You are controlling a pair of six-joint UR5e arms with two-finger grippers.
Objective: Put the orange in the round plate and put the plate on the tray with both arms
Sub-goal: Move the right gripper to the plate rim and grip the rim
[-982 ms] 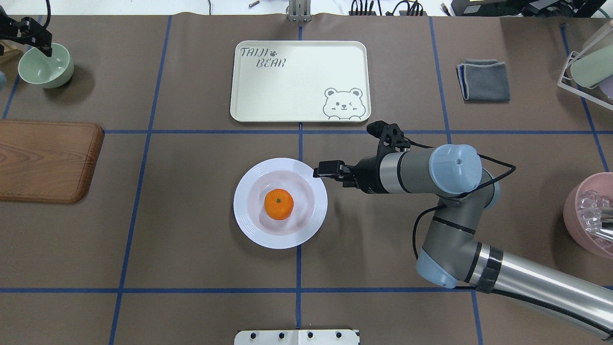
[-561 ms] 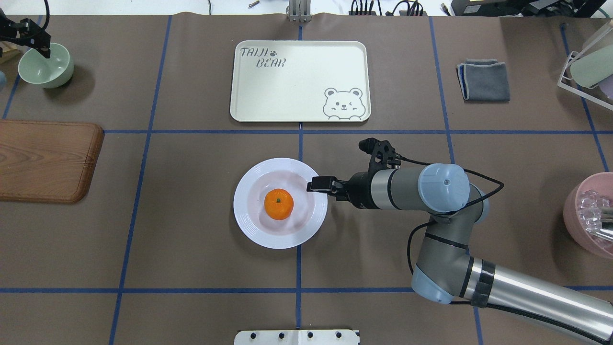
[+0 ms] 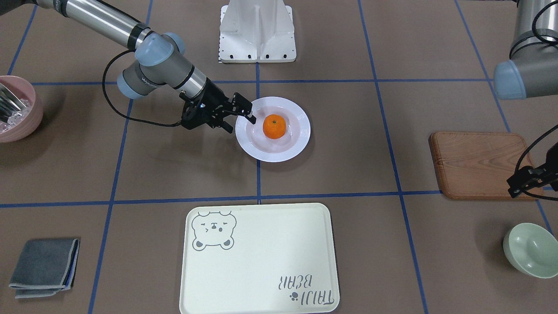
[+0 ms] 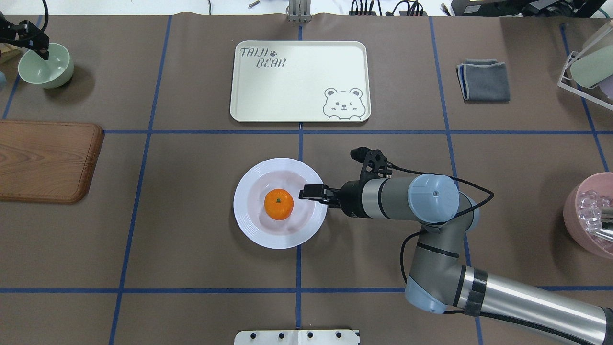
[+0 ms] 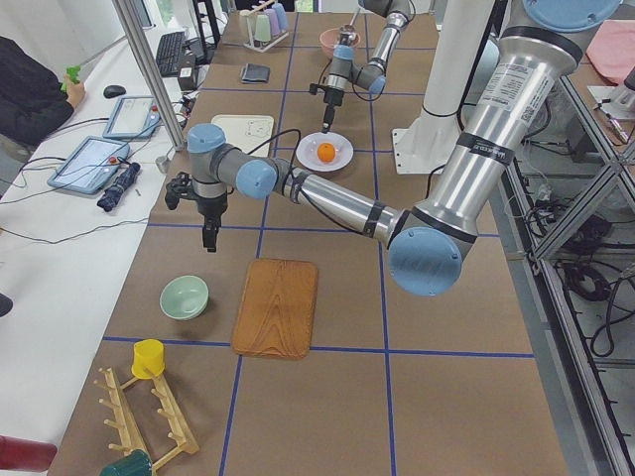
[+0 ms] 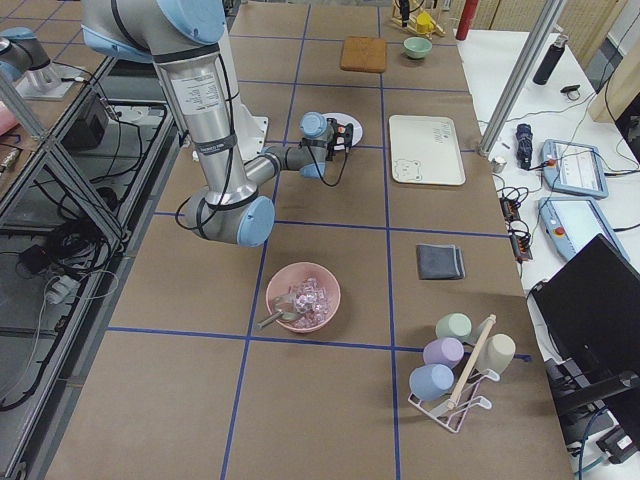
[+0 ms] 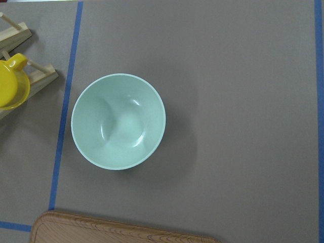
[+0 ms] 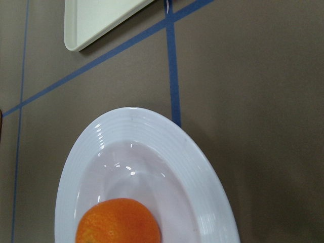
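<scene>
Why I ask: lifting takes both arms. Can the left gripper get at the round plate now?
Probably yes. The left gripper hangs far off by the green bowl, but nothing stands between, and the right gripper is only at the opposite rim of the round plate.

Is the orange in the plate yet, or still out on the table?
In. The orange sits in the well of the white round plate, ringed by its ribbed rim.
</scene>
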